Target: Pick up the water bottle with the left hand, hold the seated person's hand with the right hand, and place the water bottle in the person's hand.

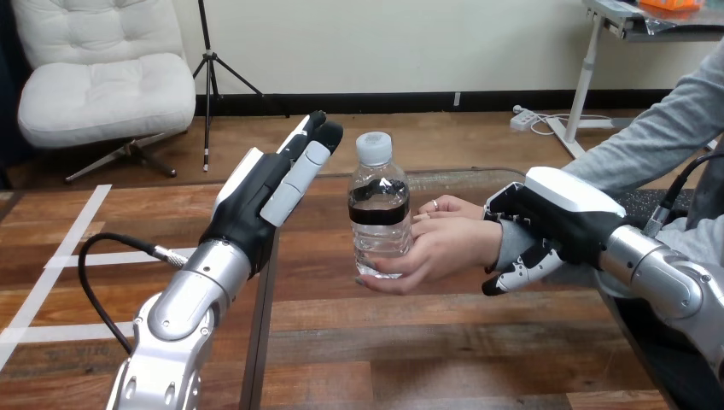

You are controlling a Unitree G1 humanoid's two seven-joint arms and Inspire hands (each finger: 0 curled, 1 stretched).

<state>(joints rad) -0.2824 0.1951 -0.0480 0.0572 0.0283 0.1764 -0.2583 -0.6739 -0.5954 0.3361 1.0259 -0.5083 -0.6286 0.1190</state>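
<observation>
The left hand (252,205) is raised with fingers straight, and nothing is gripped. Just to its right, apart from it, the water bottle (379,205) is seen upright: clear plastic, pale cap, dark band round the middle, water inside. It is clasped by the person's hand (448,248), whose wrist is behind the curled fingers of the right hand (555,226). One bottle and two robot hands are counted, all above the table (384,359).

My right hand (555,224), curled in front of the person's wrist (509,243), covers most of it. The person's hand (448,243) hides the water bottle (379,213) near its base, and the bottle hides part of their palm. My right arm (657,273) runs off the right edge, my left arm (171,333) off the bottom.
</observation>
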